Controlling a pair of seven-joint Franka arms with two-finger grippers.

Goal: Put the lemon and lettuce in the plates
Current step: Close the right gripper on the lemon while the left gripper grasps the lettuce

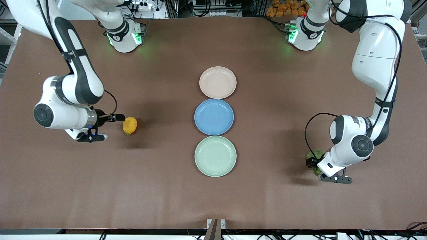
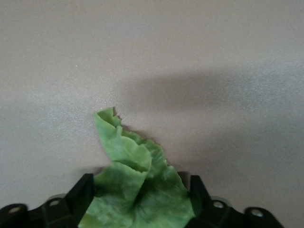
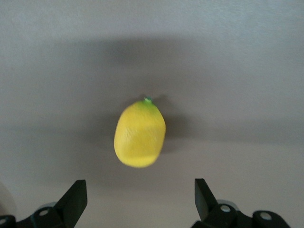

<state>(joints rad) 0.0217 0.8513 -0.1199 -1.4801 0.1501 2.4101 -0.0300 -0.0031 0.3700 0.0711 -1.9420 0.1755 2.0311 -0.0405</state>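
The lemon [image 1: 129, 125] lies on the brown table toward the right arm's end. My right gripper [image 1: 109, 127] hovers well above the table beside it, open and empty; in the right wrist view the lemon [image 3: 140, 134] lies just ahead of the open gripper [image 3: 137, 195], not between the fingers. The lettuce [image 1: 315, 155] lies toward the left arm's end, partly hidden under my left gripper [image 1: 314, 164]. In the left wrist view the lettuce [image 2: 135, 183] fills the gap of the open left gripper [image 2: 140, 195]. The beige-pink plate [image 1: 218, 82] and the mint green plate [image 1: 215, 156] are empty.
A blue plate [image 1: 214, 116] sits between the two task plates in a line down the table's middle; the mint green one is nearest the front camera. Both arm bases [image 1: 125, 36] stand along the table edge farthest from that camera.
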